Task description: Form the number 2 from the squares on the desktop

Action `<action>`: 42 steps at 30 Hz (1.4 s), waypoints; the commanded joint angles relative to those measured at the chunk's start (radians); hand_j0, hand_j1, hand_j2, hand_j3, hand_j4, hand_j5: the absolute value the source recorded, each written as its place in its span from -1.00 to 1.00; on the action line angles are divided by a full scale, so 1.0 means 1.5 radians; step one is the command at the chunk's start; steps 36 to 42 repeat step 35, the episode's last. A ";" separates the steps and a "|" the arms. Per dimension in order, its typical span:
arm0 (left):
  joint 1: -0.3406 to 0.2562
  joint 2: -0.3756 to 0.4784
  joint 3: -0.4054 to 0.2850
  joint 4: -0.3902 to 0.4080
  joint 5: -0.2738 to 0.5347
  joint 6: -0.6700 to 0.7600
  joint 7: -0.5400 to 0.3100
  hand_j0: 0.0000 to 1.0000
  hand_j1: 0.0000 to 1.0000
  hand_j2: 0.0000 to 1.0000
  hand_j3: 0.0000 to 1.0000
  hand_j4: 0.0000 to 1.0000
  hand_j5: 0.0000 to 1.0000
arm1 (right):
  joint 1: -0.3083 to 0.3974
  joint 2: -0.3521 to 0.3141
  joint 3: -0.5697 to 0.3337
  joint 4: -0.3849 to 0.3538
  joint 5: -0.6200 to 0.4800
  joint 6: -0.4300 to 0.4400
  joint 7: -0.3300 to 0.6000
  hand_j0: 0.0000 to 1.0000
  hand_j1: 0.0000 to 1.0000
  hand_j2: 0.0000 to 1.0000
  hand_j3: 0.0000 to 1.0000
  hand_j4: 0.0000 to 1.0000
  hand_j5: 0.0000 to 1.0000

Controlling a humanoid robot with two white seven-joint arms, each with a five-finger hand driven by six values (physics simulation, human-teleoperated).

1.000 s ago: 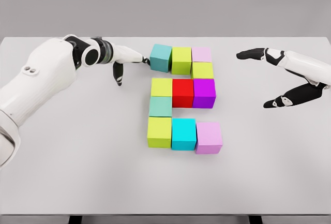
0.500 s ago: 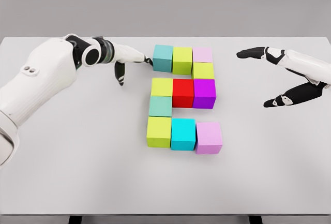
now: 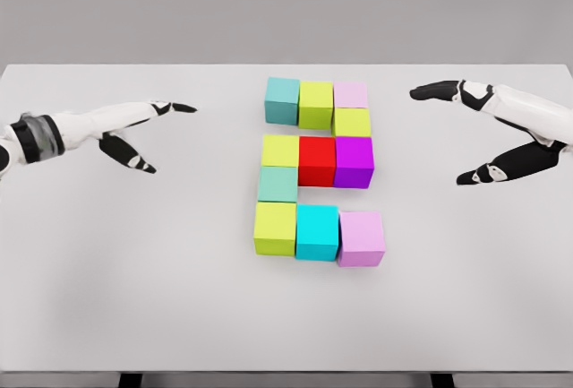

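Okay, head view: blocks point(image 3: 315, 171) sit mid-table point(image 3: 134, 298), already forming a 2. My left hand point(image 3: 139, 133) and right hand point(image 3: 488, 133) both splayed, holding nothing, well apart either side. Bottom-right pink block point(image 3: 362, 238) sits slightly skewed; right hand's nearer.

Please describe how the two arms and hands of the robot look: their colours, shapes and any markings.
Both arms are smooth and white with rounded shells. The left arm has a dark grey band near the picture's edge. The left hand and the right hand have slim white fingers with black tips and black joint sections. No cables or printed markings are visible.
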 commanded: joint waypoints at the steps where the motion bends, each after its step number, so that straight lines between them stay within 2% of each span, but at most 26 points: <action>1: 0.011 0.084 0.127 -0.053 0.148 -0.023 0.000 1.00 1.00 1.00 1.00 1.00 1.00 | 0.000 -0.001 0.000 0.000 -0.005 0.002 0.000 1.00 1.00 1.00 1.00 1.00 1.00; 2: 0.030 0.091 0.139 -0.053 0.161 -0.023 0.000 1.00 1.00 1.00 1.00 1.00 1.00 | 0.002 -0.001 0.000 0.000 -0.005 0.001 0.000 1.00 1.00 1.00 1.00 1.00 1.00; 4: 0.125 0.108 0.153 -0.053 0.180 -0.023 0.000 1.00 1.00 1.00 1.00 1.00 1.00 | 0.003 -0.001 0.000 0.000 -0.005 0.001 0.000 1.00 1.00 1.00 1.00 1.00 1.00; 5: 0.141 0.110 0.158 -0.048 0.190 -0.023 0.000 1.00 1.00 1.00 1.00 1.00 1.00 | 0.003 -0.001 0.000 0.000 -0.005 0.001 0.000 1.00 1.00 1.00 1.00 1.00 1.00; 6: 0.173 0.110 0.159 -0.052 0.193 -0.023 0.000 1.00 1.00 1.00 1.00 1.00 1.00 | 0.004 -0.001 0.000 0.000 -0.005 0.001 0.000 1.00 1.00 1.00 1.00 1.00 1.00; 9: 0.198 0.109 0.161 -0.051 0.198 -0.023 0.000 1.00 1.00 1.00 1.00 1.00 1.00 | 0.004 -0.001 -0.001 0.000 -0.005 0.001 0.000 1.00 1.00 1.00 1.00 1.00 1.00; 11: 0.201 0.108 0.160 -0.049 0.189 -0.023 0.000 1.00 1.00 1.00 1.00 1.00 1.00 | 0.004 -0.001 0.000 0.000 -0.005 0.001 0.000 1.00 1.00 1.00 1.00 1.00 1.00; 13: 0.227 0.110 0.159 -0.051 0.186 -0.023 0.000 1.00 1.00 1.00 1.00 1.00 1.00 | 0.004 -0.001 0.000 0.000 -0.005 0.001 0.000 1.00 1.00 1.00 1.00 1.00 1.00; 42: 0.230 0.107 0.157 -0.048 0.184 -0.023 0.000 1.00 1.00 1.00 1.00 1.00 1.00 | 0.024 -0.002 0.008 0.000 -0.005 -0.001 0.000 1.00 1.00 1.00 1.00 1.00 1.00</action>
